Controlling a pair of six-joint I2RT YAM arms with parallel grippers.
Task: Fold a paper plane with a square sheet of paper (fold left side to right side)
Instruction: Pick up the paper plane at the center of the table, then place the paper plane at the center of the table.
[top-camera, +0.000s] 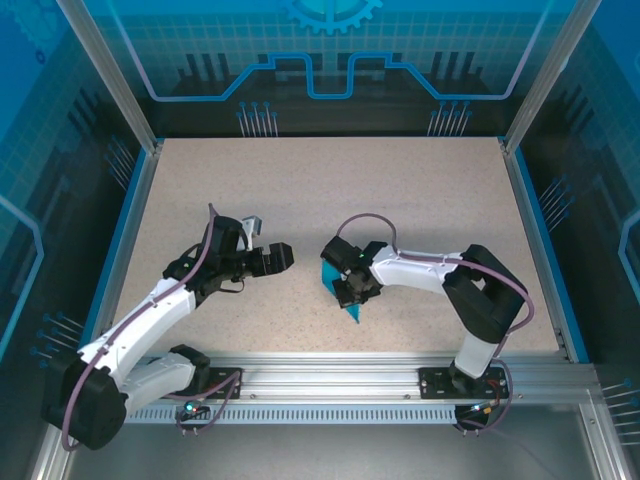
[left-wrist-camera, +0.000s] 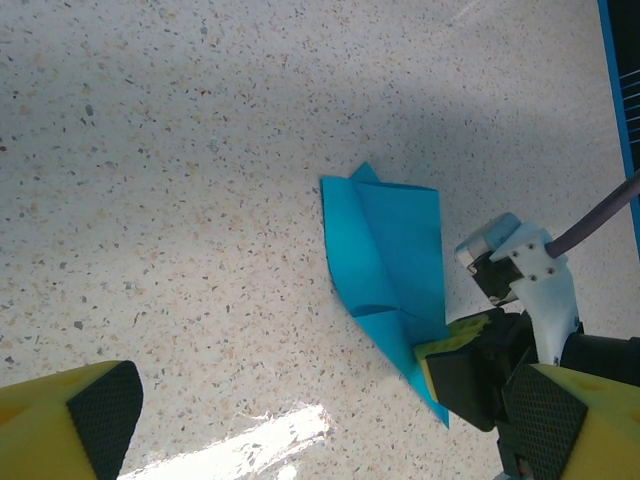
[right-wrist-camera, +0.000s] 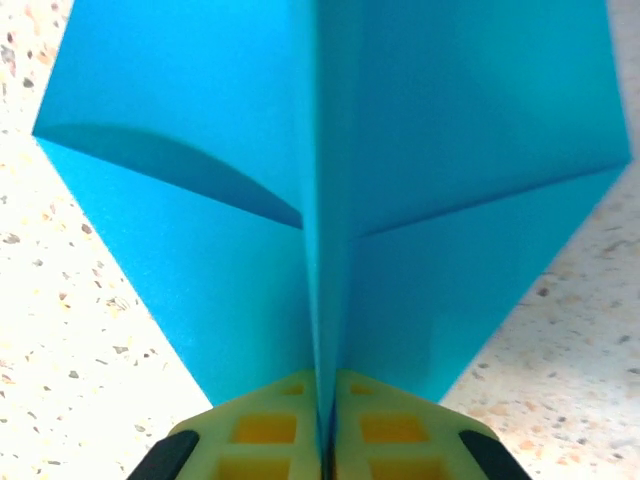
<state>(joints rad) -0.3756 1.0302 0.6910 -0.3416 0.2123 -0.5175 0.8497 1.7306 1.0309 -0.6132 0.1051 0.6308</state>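
The cyan-blue sheet of paper (top-camera: 349, 311) is folded into a pointed, plane-like shape with a raised centre crease and lies mid-table. In the right wrist view the paper (right-wrist-camera: 200, 200) spreads as two flaps either side of the upright crease. My right gripper (right-wrist-camera: 327, 425) is shut on that crease near the pointed end, and it sits over the paper (top-camera: 350, 287) in the top view. The left wrist view has the paper (left-wrist-camera: 390, 250) flat on the table with the right gripper's yellow fingers (left-wrist-camera: 455, 345) clamped at its tip. My left gripper (top-camera: 281, 258) is open and empty, a short way left of the paper.
The speckled beige table (top-camera: 400, 190) is bordered by blue edging and a metal frame (top-camera: 120, 95). An aluminium rail (top-camera: 330, 375) with both arm bases runs along the near edge. A bright glare patch (left-wrist-camera: 250, 440) lies on the table near my left fingers.
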